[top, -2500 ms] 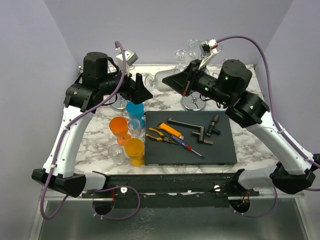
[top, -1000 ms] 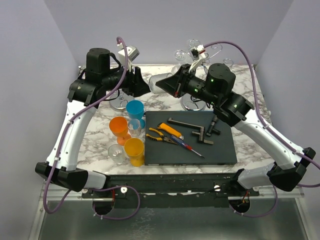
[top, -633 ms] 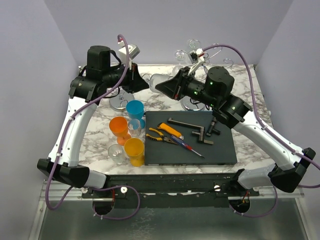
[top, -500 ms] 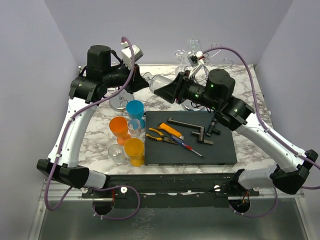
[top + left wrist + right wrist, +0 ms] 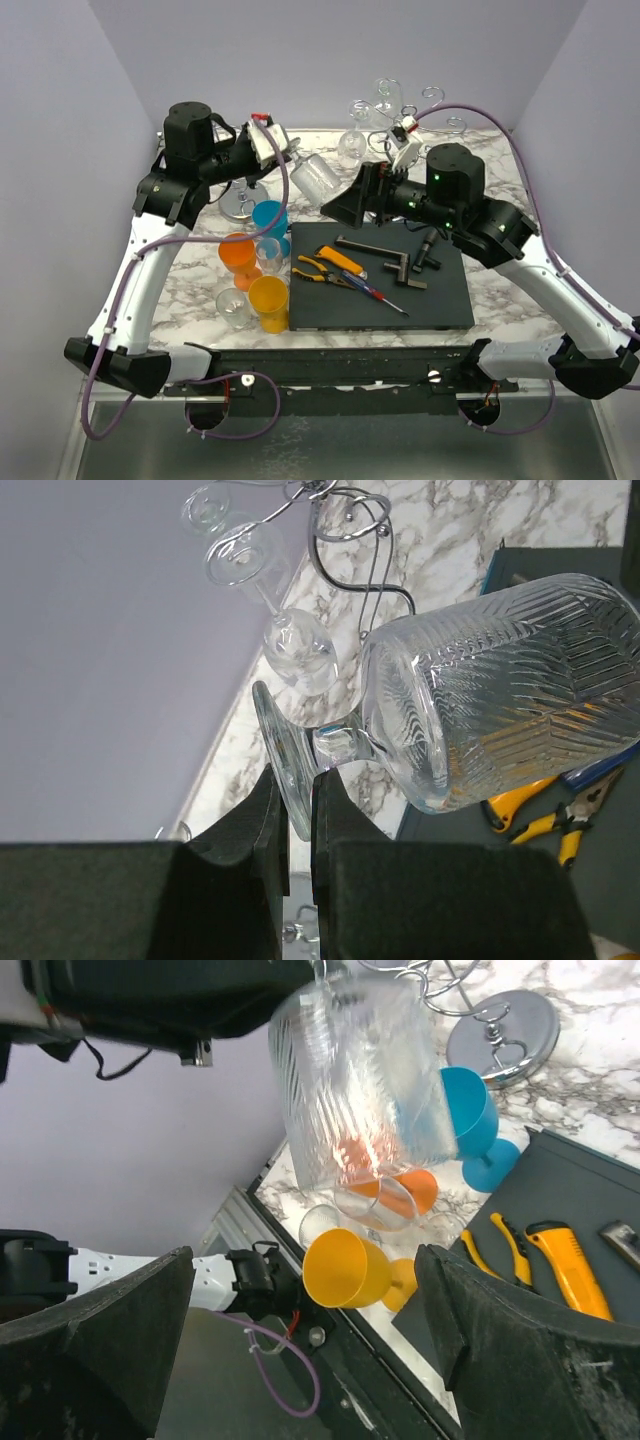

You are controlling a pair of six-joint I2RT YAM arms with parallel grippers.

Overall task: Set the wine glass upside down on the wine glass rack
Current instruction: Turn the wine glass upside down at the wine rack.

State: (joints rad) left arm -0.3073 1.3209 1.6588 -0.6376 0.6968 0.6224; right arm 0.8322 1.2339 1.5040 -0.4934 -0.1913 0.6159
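— Where do we see the wine glass (image 5: 500,690)?
— In the air over the table (image 5: 190,275), tilted. Our left gripper (image 5: 290,790) pinches its foot, with the arm bent high.
— And our right gripper (image 5: 348,203)?
— Spread wide, holding nothing, just beside the bowl, near the wine glass rack (image 5: 398,108)

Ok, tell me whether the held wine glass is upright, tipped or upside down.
Tipped sideways. The left gripper pinches the wine glass by its foot; seen from above, its bowl juts out sideways.
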